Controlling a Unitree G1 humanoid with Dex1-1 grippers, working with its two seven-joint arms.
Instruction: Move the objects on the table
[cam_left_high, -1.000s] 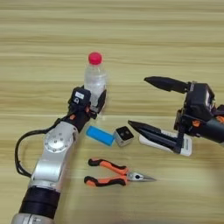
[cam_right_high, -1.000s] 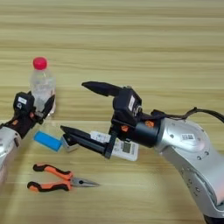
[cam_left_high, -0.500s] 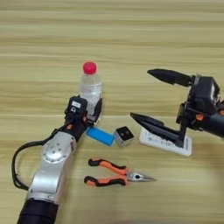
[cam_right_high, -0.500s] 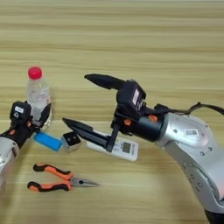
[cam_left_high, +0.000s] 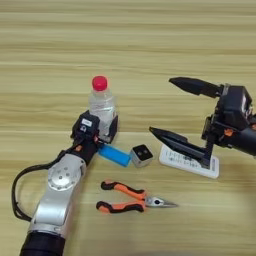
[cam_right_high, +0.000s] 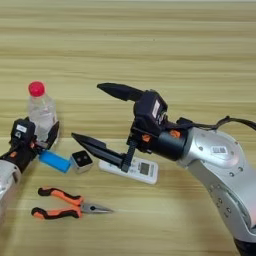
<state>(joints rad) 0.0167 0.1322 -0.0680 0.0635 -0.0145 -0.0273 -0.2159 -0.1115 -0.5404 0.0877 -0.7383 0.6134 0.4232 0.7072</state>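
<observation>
**Left claw on the bottle, right claw spread over the remote**

Your left claw (cam_left_high: 102, 131) is opening around the clear plastic bottle with red cap (cam_left_high: 101, 105) low on its body, one black finger showing on the bottle's right side. The bottle stands upright on the wooden worktop (cam_left_high: 128, 45), left of centre.

Your right claw (cam_right_high: 95, 115) hangs spread wide, its two black fingers far apart. You see the upper finger pointing left over bare wood, and the lower finger (cam_right_high: 97, 148) reaching across the left end of the white remote control (cam_right_high: 136, 169); whether it touches the remote, you cannot tell.

Just in front of the bottle you find the flat blue block (cam_left_high: 115, 155), lying at a slant, with its left end under the left claw's wrist. The small silver cube (cam_left_high: 142, 155) sits just beside the block's right end, between the block and the remote. The orange-and-black-handled pliers (cam_left_high: 129, 197) lie nearer to you than the rest, apart from them, handles to the left and nose pointing right.
</observation>
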